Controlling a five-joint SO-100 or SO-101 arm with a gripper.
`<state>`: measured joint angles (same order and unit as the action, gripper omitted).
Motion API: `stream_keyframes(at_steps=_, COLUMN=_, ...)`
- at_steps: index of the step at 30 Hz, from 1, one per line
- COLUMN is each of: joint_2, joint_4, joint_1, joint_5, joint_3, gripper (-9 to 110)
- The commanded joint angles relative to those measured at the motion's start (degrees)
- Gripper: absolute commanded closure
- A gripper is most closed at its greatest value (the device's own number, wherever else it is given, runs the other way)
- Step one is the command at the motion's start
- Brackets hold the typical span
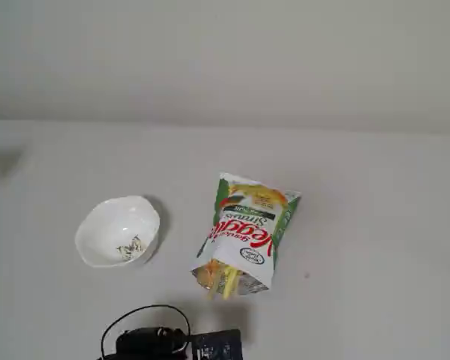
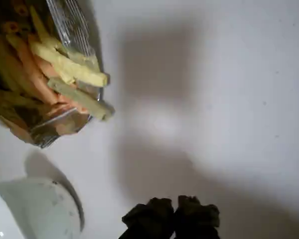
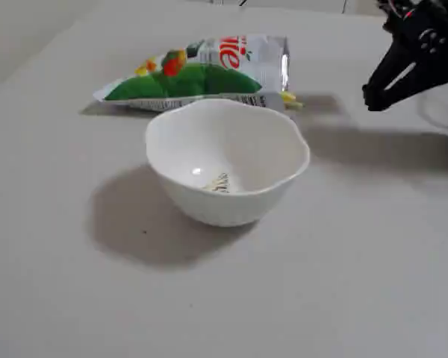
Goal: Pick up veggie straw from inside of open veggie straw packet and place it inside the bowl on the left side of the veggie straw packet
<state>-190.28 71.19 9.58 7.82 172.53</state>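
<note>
my gripper (image 2: 175,215) hung nearest the wrist camera, its tips pressed together with nothing between them, well short of the veggie straw packet (image 1: 244,229). nothing of the task was done, as i judged it: the bowl (image 3: 225,160), just beside the packet, held only its small dark motif. farther off, the packet lay flat on the table (image 1: 375,225) with its mouth open toward me. the pale veggie straw (image 2: 70,64) poked out of that mouth among orange ones, untouched. reaching, grasping, carrying and dropping were all left to do.
</note>
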Motion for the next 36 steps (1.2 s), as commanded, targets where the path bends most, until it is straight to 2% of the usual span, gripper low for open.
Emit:
stream_keyframes(at_steps=1, joint_2=-0.18, joint_4=-1.14, joint_1=-0.7, joint_5=-0.7, joint_3=-0.26, gripper=101)
stream_keyframes(at_steps=36, joint_2=-0.18, joint_4=-1.14, joint_1=-0.7, joint_5=-0.7, joint_3=-0.26, gripper=101)
